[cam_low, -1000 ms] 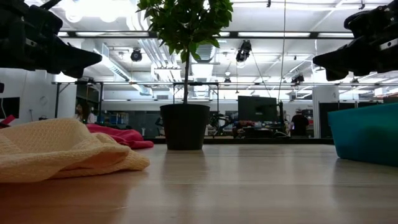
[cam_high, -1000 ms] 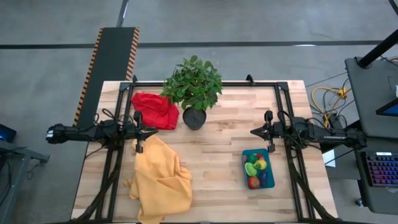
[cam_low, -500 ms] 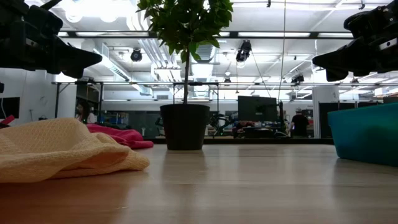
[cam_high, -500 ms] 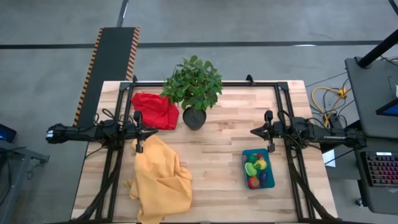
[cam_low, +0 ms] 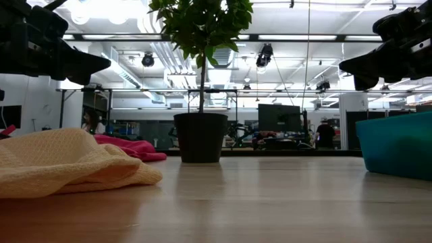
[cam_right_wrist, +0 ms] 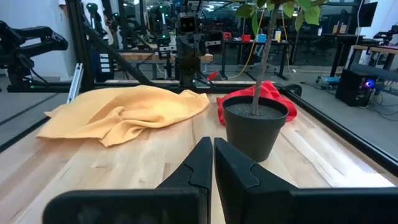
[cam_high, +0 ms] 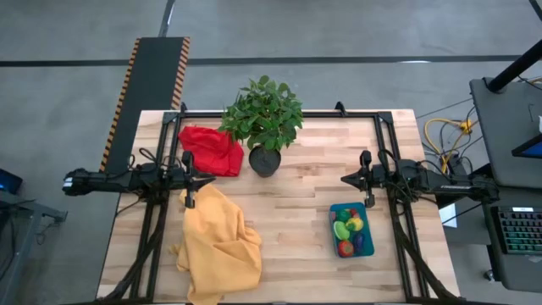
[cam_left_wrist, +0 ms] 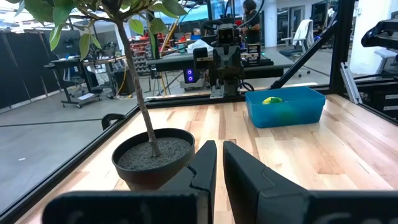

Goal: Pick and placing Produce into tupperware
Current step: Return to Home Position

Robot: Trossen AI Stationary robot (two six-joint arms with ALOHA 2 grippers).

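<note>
Produce [cam_high: 348,230] is seen gathered inside the tupperware [cam_high: 352,205] on the worktop [cam_high: 296,212], right side. Filling is judged finished. Left pincer [cam_high: 208,180] and right pincer [cam_high: 345,179] are held closed on nothing, lifted clear at opposite sides — parked, by the look of it

So the table [cam_high: 296,241] is a light butcher-block top with a black metal frame [cam_high: 339,113] running along its far edge and down both sides. A leafy potted plant [cam_high: 264,114] in a black pot stands upright near the middle of the far edge. A crumpled red cloth [cam_high: 210,150] lies just beside the pot, toward the far-left corner. A big rumpled yellow cloth [cam_high: 218,244] is spread out by the left edge, running down to the near edge close to the near-left corner. Off the table, there's a hazard-striped mat [cam_high: 151,85] on the floor past the far-left corner, plus yellow cables [cam_high: 447,133] and a keyboard [cam_high: 518,230] out past the right edge.
</note>
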